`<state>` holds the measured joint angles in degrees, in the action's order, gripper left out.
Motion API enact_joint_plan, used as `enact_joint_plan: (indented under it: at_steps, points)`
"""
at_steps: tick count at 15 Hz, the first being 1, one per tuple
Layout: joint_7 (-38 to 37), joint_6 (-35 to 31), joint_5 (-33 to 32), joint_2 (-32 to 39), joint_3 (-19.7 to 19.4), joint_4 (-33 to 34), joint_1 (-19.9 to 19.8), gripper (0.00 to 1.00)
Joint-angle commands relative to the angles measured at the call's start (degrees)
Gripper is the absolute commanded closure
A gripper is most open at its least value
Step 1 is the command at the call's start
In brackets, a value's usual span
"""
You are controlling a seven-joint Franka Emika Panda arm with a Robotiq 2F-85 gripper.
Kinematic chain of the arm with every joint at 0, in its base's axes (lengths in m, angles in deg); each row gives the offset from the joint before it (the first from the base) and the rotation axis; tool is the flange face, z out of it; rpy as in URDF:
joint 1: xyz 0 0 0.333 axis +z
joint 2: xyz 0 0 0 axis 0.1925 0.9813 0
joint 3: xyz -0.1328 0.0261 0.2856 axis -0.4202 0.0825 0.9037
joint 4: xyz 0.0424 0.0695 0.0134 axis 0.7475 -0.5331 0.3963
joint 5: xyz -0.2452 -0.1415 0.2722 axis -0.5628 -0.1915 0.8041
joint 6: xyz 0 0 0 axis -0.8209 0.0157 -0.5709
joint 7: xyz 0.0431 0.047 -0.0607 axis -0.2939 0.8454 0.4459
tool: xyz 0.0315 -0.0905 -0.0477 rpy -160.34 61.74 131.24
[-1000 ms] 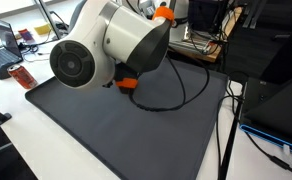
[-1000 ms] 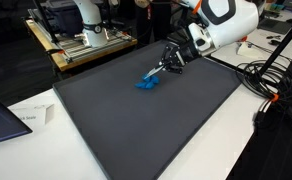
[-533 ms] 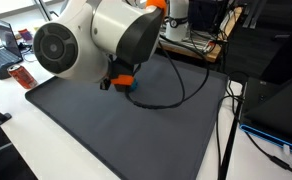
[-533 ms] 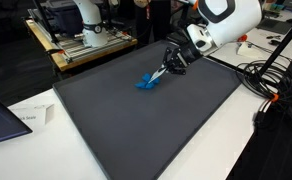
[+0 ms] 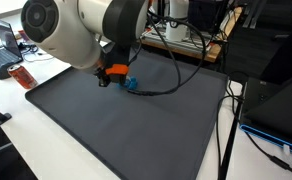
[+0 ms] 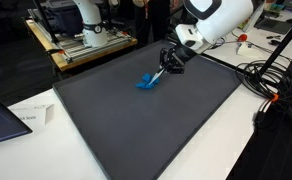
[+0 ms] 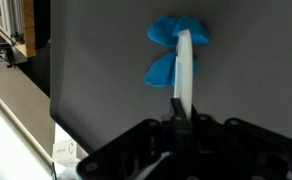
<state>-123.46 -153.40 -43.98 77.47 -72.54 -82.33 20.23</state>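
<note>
The gripper (image 7: 176, 120) stood clamped tight on the near end of a white stick (image 7: 185, 70), its fingers pressed against the shaft with no gap left. The stick ran straight out from the jaws, and at its far tip lay the blue piece (image 7: 163, 71), several crumpled lobes, on either side of the shaft. Whether the blue piece was fixed to the tip or only lay under it the wrist view was too soft to show; it looked touched, at least.

In an exterior view the gripper (image 6: 169, 62) sat above and behind the blue piece (image 6: 146, 82), the stick slanting down to it. Over the last second that tip end had hardly shifted, while the arm (image 5: 76, 35) behind the gripper had swung up and away, so that the blue piece (image 5: 132, 86) now showed just beyond the orange fitting (image 5: 114, 70), where the arm's bulk had covered it. So the hold had not slipped, and the stick had kept its place at the blue piece.

Beneath everything lay the dark mat (image 6: 136, 125); a black cable (image 5: 176, 88) looped over it just past the blue piece
</note>
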Motion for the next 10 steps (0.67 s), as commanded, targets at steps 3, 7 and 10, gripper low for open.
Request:
enact_joint_plan:
  at_steps: [3,7,10]
  points:
    - [1.5,-11.8,5.8,-11.7,0.8,-18.6,-3.3,0.99]
    - [4.8,-24.6,9.0,-18.2,1.0,-29.1,-5.1,0.99]
    - [8.4,-32.9,11.3,-23.0,1.0,-37.2,-6.1,0.99]
